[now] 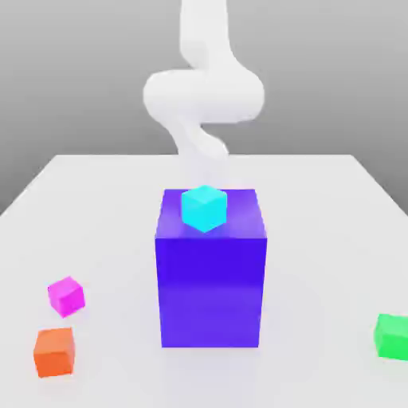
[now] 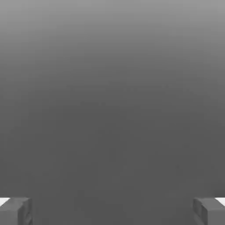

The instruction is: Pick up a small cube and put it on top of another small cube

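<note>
Bright, even, soft light; faint shadows, slightly blurred edges.

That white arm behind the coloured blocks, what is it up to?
Nothing is being handled yet. The white arm hangs behind a big blue block that carries a cyan cube on top. Its gripper is open and holds nothing. On the table, a pink cube and an orange cube sit at the exterior view's left, a green cube at its right.

magenta cube (image 1: pixel 65 295): smooth, matt | blue-violet block (image 1: pixel 211 283): glossy | table (image 1: pixel 319 239): smooth, faintly reflective
</note>
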`<state>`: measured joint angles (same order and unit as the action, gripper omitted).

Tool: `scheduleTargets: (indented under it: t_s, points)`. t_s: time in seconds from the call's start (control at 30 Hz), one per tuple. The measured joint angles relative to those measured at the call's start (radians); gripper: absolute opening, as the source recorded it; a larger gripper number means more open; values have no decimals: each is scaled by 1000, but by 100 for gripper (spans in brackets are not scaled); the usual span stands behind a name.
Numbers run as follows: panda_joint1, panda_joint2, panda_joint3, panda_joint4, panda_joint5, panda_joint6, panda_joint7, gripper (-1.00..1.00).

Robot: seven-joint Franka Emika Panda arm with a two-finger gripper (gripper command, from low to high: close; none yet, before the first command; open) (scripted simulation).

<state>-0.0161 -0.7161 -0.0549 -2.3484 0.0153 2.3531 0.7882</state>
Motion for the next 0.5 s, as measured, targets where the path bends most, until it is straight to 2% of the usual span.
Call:
scheduleTargets:
  t_s: [0.5]
  points:
    - [-147,561,-310,-307,111,346,-85,0]
